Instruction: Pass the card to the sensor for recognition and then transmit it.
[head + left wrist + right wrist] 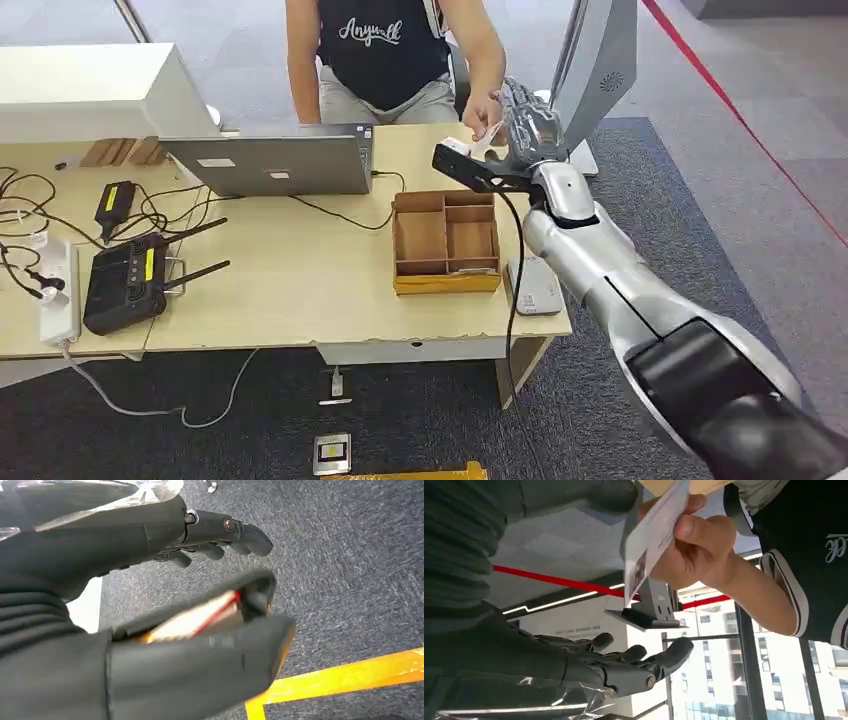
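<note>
- Handover step, I'd say: right hand (522,125) is raised past the worktop (300,280), fingers spread apart, gripping nothing.
- The card (651,535) sits pinched in the person's hand (696,547), close above the robot's palm.
- Left hand (150,580) hangs low, open, fingers extended.
- Next: right hand closes on the card.

Even, soft indoor light across the head view, with only faint shadows under the surface (300,300). The right wrist view is backlit by bright windows at lower right. The left hand (150,630) looms dark and blurred up close.
</note>
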Tool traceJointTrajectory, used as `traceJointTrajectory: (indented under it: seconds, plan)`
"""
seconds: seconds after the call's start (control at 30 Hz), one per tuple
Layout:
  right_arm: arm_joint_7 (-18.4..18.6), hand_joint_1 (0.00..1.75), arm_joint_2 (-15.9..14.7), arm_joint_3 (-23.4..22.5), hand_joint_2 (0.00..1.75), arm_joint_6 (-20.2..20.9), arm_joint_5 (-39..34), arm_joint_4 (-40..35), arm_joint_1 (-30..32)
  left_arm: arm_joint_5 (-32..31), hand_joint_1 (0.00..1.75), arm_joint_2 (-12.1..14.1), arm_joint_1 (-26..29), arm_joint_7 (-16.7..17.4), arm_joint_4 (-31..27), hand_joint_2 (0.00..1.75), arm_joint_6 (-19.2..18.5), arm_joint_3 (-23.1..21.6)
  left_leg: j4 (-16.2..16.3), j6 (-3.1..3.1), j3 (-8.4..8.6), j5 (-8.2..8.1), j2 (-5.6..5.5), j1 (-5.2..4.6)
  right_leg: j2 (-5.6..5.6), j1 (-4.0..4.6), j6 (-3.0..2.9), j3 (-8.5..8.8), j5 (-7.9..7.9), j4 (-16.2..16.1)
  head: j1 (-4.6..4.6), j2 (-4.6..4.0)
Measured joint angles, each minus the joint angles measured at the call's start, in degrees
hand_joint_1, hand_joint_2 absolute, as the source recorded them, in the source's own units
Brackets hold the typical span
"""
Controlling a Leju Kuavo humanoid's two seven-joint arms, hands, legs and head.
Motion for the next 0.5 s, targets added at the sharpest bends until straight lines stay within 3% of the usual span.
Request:
traceJointTrajectory:
  seconds: [0.23,0.33,0.5]
  plan:
    - [-1.3,0.0,0.0,0.2,1.75,-1.6,-1.3,1.3,0.0,0.7,0.0,0.0,0.0,0.0,0.0,0.0,0.3,0.0,0.0,0.0,-0.01,0.0,0.0,0.0,0.0,0.0,0.0,0.0,0.0,0.0,0.0,0.0]
    - [-4.0,0.0,0.2,0.0,1.75,-3.4,-3.8,1.3,0.0,1.5,0.0,0.0,0.1,0.0,0.0,0.0,0.5,0.0,0.0,0.0,-0.01,0.0,0.0,0.0,0.0,0.0,0.0,0.0,0.0,0.0,0.0,0.0]
    - [-11.8,0.0,1.0,-2.2,1.75,-4.2,-14.4,-0.2,0.7,2.9,0.0,0.0,0.7,-0.2,0.0,0.0,1.2,0.0,0.0,0.0,0.0,0.0,0.02,0.01,0.0,0.01,0.0,0.0,0.0,0.0,0.0,0.0]
